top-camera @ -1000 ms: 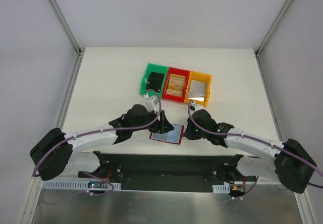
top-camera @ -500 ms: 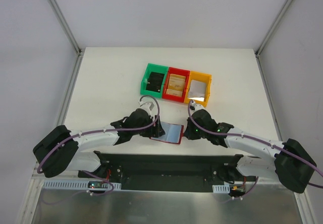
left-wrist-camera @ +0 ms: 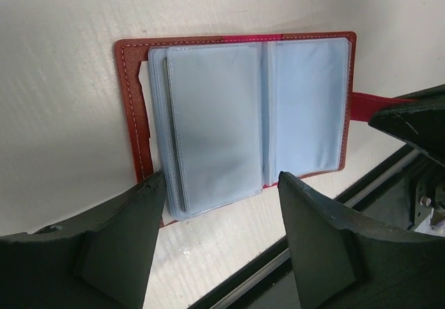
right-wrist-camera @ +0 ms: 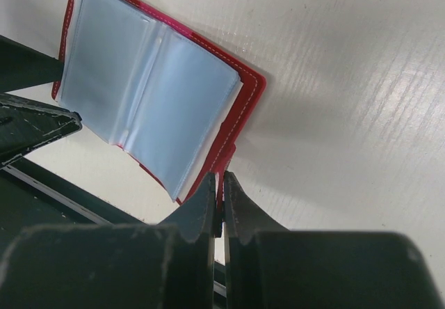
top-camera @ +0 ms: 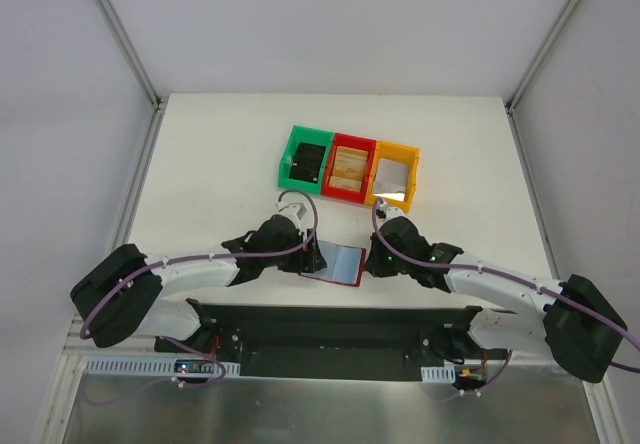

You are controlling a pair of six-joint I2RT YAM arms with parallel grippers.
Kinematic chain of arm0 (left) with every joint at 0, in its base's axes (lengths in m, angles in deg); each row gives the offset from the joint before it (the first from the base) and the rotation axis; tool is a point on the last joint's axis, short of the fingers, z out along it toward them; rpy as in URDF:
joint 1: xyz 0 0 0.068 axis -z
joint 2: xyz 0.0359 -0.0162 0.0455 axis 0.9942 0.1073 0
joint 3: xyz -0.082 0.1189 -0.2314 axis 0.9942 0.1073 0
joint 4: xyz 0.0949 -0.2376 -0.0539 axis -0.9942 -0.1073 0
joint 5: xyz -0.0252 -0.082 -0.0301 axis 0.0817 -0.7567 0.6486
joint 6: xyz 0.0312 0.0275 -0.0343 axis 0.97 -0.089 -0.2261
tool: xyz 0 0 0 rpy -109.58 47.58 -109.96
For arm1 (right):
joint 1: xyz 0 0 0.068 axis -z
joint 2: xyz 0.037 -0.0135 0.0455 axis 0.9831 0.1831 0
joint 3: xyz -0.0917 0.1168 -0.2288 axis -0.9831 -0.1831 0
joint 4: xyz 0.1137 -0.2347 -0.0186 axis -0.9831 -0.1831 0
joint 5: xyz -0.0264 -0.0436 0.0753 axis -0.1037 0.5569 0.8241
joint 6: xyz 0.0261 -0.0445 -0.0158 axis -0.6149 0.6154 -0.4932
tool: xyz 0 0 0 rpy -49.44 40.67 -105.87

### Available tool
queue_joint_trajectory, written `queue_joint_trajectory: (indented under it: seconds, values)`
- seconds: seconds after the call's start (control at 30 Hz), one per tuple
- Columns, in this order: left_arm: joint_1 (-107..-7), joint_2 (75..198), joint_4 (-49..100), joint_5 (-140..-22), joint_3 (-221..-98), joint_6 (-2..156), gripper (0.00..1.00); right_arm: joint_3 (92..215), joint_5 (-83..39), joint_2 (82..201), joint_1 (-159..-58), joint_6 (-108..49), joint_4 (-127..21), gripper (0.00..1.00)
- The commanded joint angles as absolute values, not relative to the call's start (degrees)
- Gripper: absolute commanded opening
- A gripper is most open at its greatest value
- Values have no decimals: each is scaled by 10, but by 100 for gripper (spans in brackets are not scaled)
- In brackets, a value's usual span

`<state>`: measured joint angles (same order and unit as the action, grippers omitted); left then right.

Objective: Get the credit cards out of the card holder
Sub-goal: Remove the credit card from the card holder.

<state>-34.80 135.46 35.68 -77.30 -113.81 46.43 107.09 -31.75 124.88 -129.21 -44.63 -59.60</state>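
The card holder point(top-camera: 335, 263) lies open near the table's front edge, dark red with two grey-blue sleeve panels point(left-wrist-camera: 215, 124) facing up. I cannot tell the credit cards apart from the sleeves. My left gripper point(left-wrist-camera: 221, 180) point(top-camera: 313, 256) is open and low at the holder's left side, one finger point(left-wrist-camera: 139, 218) at the stacked sleeves' outer edge, the other finger point(left-wrist-camera: 313, 218) near the fold. Nothing is between them but the sleeve edge. My right gripper point(right-wrist-camera: 222, 177) point(top-camera: 368, 264) is shut on the red strap tab point(right-wrist-camera: 229, 157) at the holder's right edge.
Three small bins stand in a row behind the holder: green point(top-camera: 304, 160) with a black item inside, red point(top-camera: 349, 169) and yellow point(top-camera: 395, 174). A black rail point(top-camera: 330, 319) runs along the table's front edge just below the holder.
My left gripper has come down at the holder's left side, shifting only slightly. The right gripper and the holder stayed put.
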Motion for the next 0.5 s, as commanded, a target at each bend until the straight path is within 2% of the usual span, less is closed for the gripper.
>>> queue_joint_trajectory:
  seconds: [0.0,0.47]
  values:
    - [-352,1374,386,-817,-1151,471,64,1075,-310,1251,-1295,-446,-584,0]
    - [-351,1321,444,-847,-1124,477,62,1081,-310,1258,-1295,-443,-584,0]
